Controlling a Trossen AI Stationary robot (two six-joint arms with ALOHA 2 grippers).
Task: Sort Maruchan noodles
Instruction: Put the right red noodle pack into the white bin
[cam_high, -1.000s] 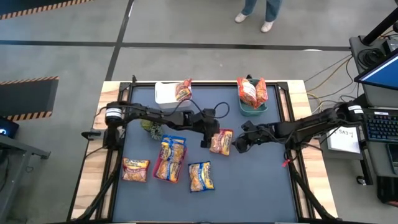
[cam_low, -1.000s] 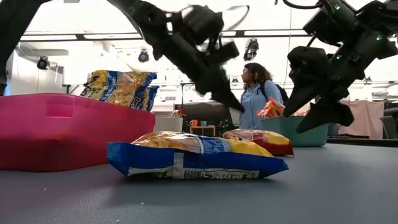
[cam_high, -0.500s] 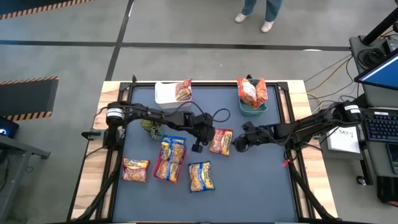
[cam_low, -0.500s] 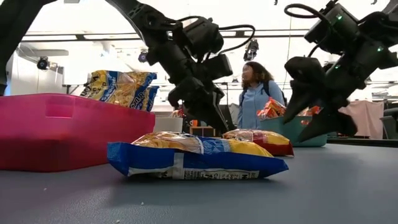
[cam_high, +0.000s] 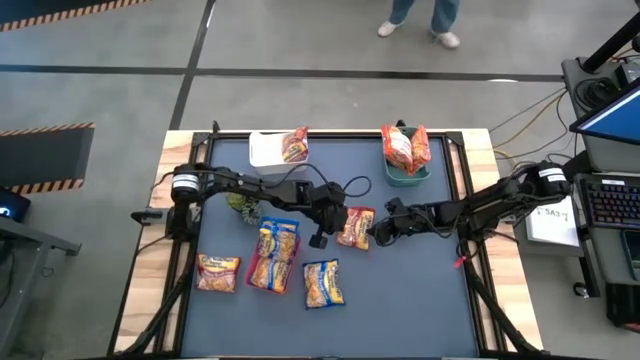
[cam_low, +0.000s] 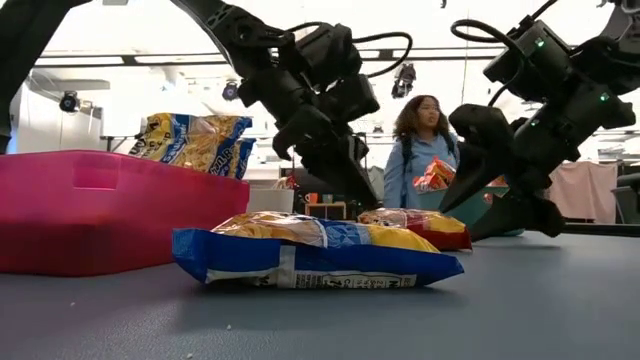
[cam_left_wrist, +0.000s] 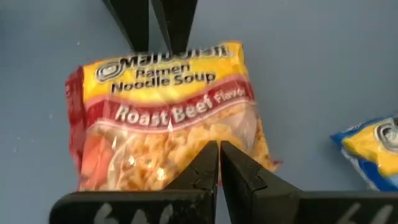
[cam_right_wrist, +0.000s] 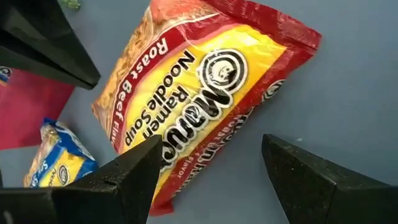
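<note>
A red-trimmed Roast Beef noodle packet (cam_high: 357, 228) (cam_left_wrist: 168, 118) (cam_right_wrist: 199, 87) lies flat on the blue mat at mid-table. My left gripper (cam_high: 334, 227) (cam_left_wrist: 218, 163) is shut and slants down at the packet's left side. My right gripper (cam_high: 377, 230) (cam_right_wrist: 211, 144) is open and low over the mat. Its two fingers stand on either side of the packet's right end without plainly touching it. The low view shows both grippers (cam_low: 372, 198) (cam_low: 500, 205) flanking the packet (cam_low: 420, 222). My left gripper's shut fingertips (cam_left_wrist: 211, 155) stand at the noodle end of the packet (cam_left_wrist: 186, 158), slanting down from the table's left. Whether they touch the wrapper, I cannot tell.
Blue packets sit on a red tray (cam_low: 100, 210) (cam_high: 276, 255) at the left. A loose blue packet (cam_high: 322, 283) and an orange one (cam_high: 217, 272) lie near the front. At the far edge stand a white tray (cam_high: 262, 150) and a green bin (cam_high: 408, 172), each holding packets. A plant (cam_high: 243, 208) is nearby.
My left gripper has tipped downward and sunk toward the red packet's left side, staying shut. My right gripper has come down toward the mat at the packet's right end. The packet has stayed where it was.
</note>
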